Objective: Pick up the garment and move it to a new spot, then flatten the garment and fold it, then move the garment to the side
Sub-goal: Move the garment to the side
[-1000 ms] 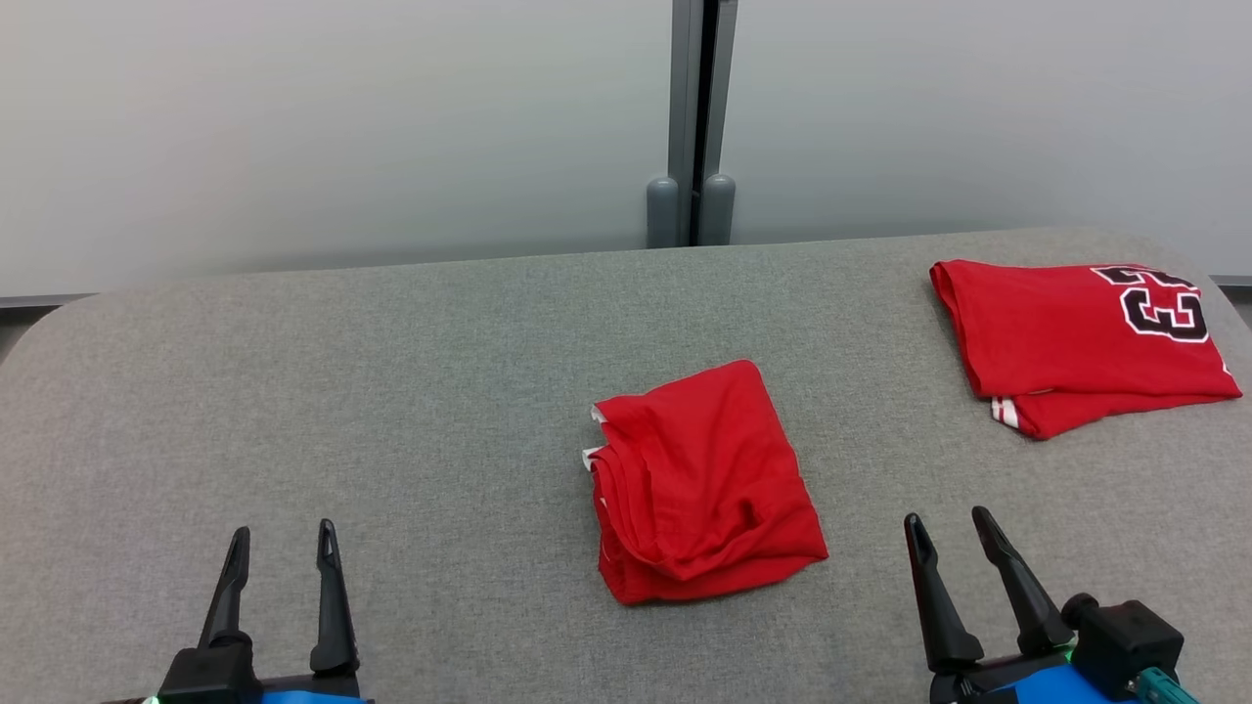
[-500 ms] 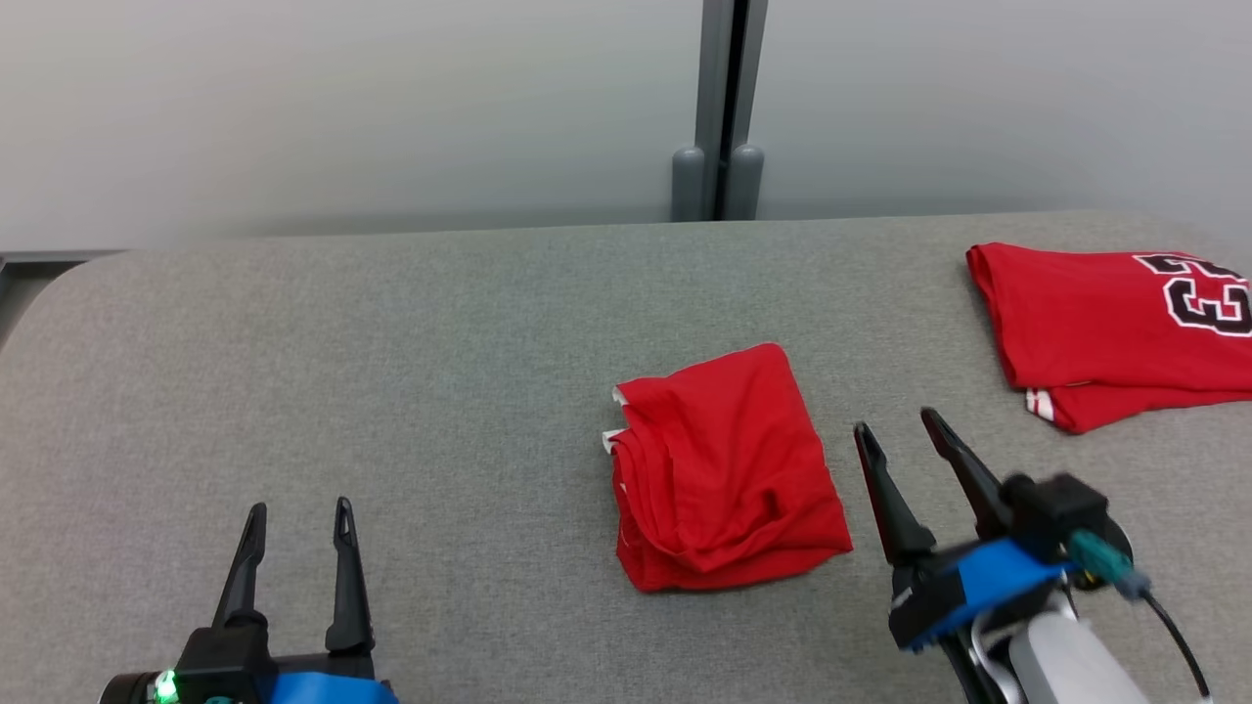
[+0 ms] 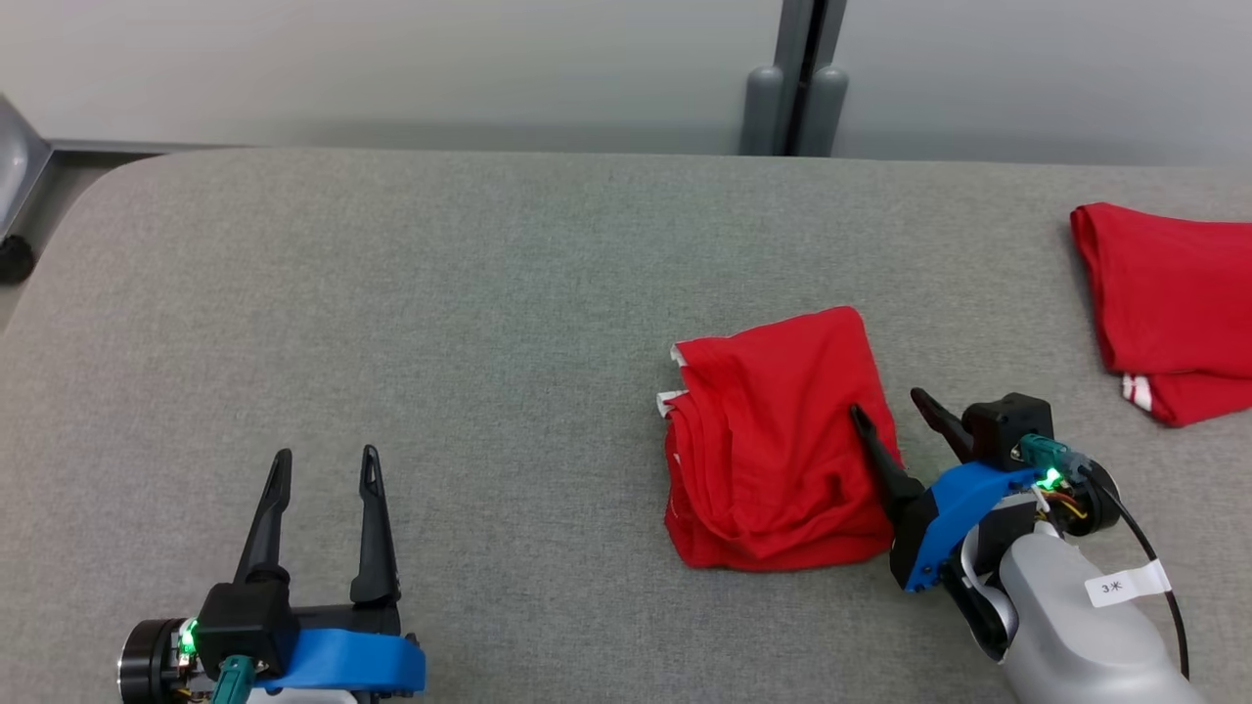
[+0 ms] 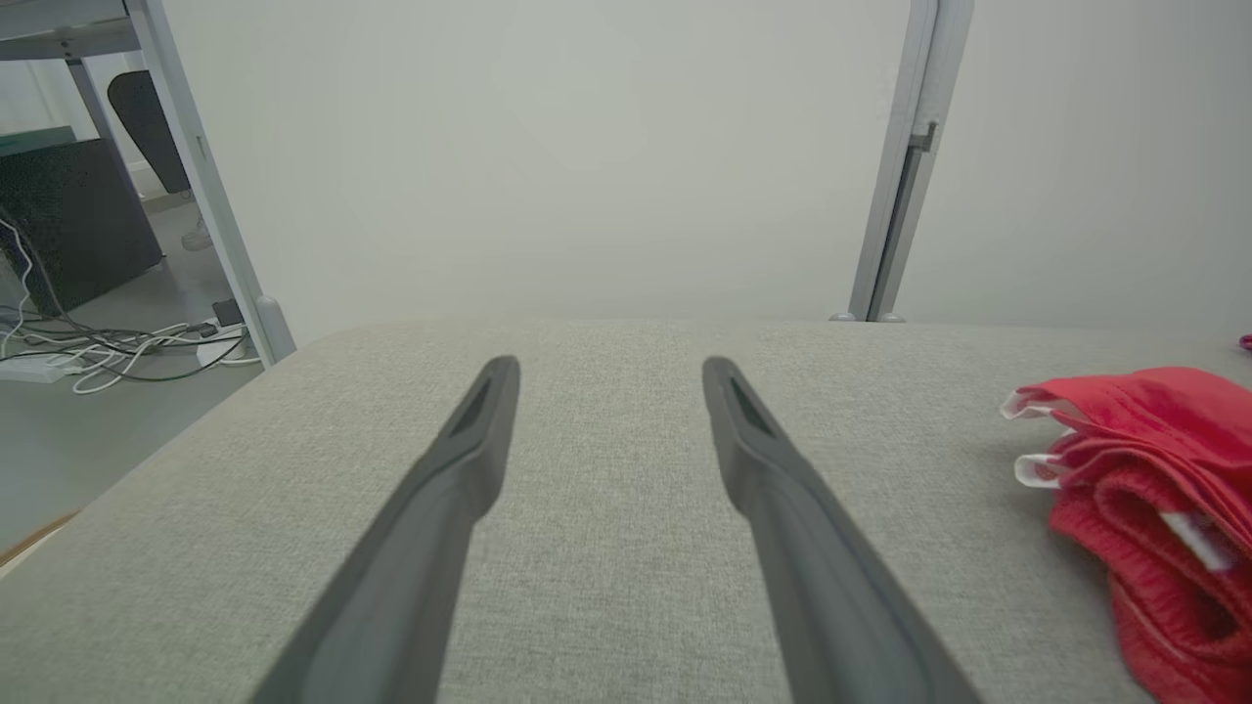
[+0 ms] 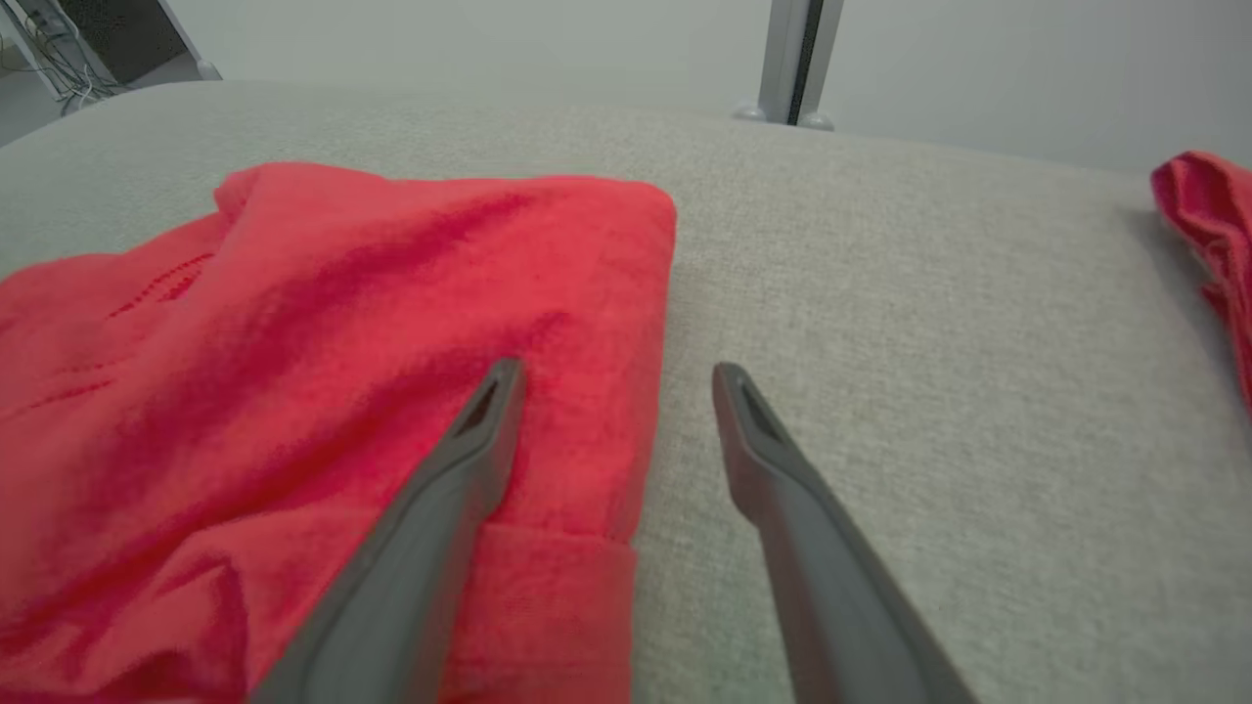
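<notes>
A folded red garment [image 3: 778, 440] lies on the grey table [image 3: 489, 313], right of centre. My right gripper [image 3: 890, 409] is open and straddles the garment's right edge: one finger is over the red cloth [image 5: 391, 323], the other over bare table. Whether the fingers touch the cloth I cannot tell. My left gripper [image 3: 328, 458] is open at the lower left, well clear of the garment, with nothing between its fingers. In the left wrist view the garment's stacked edges [image 4: 1144, 460] show at the right.
A second folded red garment [image 3: 1174, 293] with white trim lies at the table's far right; its edge [image 5: 1208, 215] shows in the right wrist view. A grey post [image 3: 797, 78] stands behind the table. Cables and a frame leg [image 4: 205, 186] are off the left end.
The right gripper has moved forward and left from the table's front edge to the garment's right edge. The head camera has shifted, so the whole scene slid right and the far edge rose.
</notes>
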